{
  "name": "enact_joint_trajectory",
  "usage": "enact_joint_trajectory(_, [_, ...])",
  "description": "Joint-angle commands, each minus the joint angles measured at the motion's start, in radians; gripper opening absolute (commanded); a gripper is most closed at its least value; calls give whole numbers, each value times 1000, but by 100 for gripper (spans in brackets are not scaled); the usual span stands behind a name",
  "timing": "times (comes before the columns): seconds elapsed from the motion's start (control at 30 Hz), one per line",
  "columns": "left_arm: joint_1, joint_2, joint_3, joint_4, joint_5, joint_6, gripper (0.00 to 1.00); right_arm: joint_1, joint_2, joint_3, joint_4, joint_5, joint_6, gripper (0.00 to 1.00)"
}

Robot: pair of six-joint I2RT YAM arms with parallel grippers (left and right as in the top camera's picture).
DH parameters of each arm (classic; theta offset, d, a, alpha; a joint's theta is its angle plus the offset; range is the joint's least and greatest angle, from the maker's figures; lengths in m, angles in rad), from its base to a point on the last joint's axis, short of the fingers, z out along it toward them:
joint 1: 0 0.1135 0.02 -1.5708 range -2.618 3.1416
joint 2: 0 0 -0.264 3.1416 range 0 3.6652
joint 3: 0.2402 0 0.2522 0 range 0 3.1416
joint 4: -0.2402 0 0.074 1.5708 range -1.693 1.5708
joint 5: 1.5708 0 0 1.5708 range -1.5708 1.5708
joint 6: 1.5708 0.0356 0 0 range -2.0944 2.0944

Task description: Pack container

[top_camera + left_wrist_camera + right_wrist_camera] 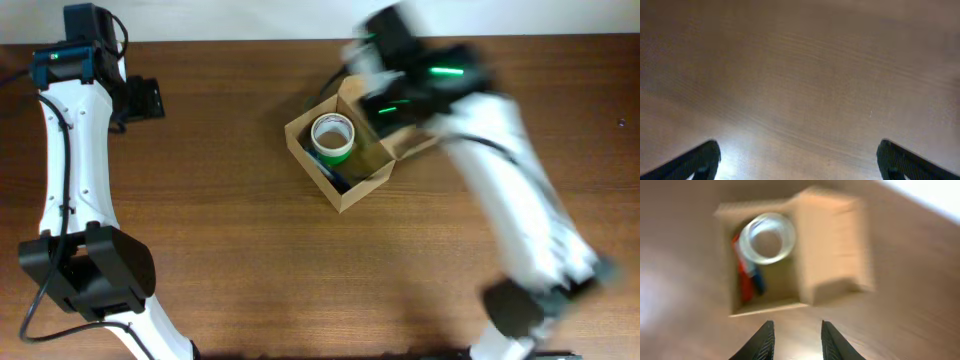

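Ana: Brown wood-grain counter (230, 270) fills the overhead view. Where is the container?

Ben: The container (366, 187) sits just right of the middle, turned corner-on and open. A tape roll (332, 136) lies flat inside it. The right arm (500, 180) is blurred and reaches over the container's far right side. From up there I cannot pick out its claw. The left arm (70, 170) is well apart from all that, along the left edge.

Ana: And the left wrist view?

Ben: Only bare wood. The left claw (799, 150) has its fingers (700, 162) spread wide at the bottom corners, with nothing between them.

Ana: What about the right wrist view?

Ben: It is blurry. The container lies ahead of the right claw (797, 326), with its flap lid (832, 245) standing open to the right. The tape roll rests near the upper wall, on top of red and blue items (747, 282) that I cannot identify.

Ana: Is that claw gripping anything?

Ben: No. Its fingers stand slightly parted, with only counter showing in the gap. They are short of the container's near wall and touch nothing.
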Motion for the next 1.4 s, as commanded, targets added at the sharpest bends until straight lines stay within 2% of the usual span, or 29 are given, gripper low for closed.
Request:
enact_joint_trajectory(0.0, [8, 11, -2, 18, 88, -3, 100, -150, -143, 9, -12, 44, 58, 31])
enact_joint_trajectory(0.2, [8, 11, -2, 12, 216, -2, 100, -415, -186, -19, -40, -76, 134, 30])
enact_joint_trajectory(0.4, [7, 11, -2, 50, 224, -3, 100, -524, -103, -262, -3, -146, 169, 29])
enact_joint_trajectory(0.57, [6, 11, -2, 53, 303, -3, 100, -527, 0, -465, 126, -209, 169, 29])
enact_joint_trajectory(0.77, [5, 11, -2, 56, 307, 6, 100, -513, 146, -606, 257, -320, 200, 29])
enact_joint_trajectory(0.8, [3, 11, -2, 53, 305, 10, 100, -511, 169, -611, 267, -344, 200, 27])
enact_joint_trajectory(1.1, [-7, 11, -2, 43, 304, 28, 100, -457, 244, -613, 442, -446, 200, 26])
enact_joint_trajectory(1.3, [-30, 11, -2, 26, 224, 29, 100, -420, 244, -613, 586, -519, 232, 16])
enact_joint_trajectory(1.37, [-32, 11, -2, 24, 220, 38, 100, -408, 245, -613, 618, -538, 241, 16])
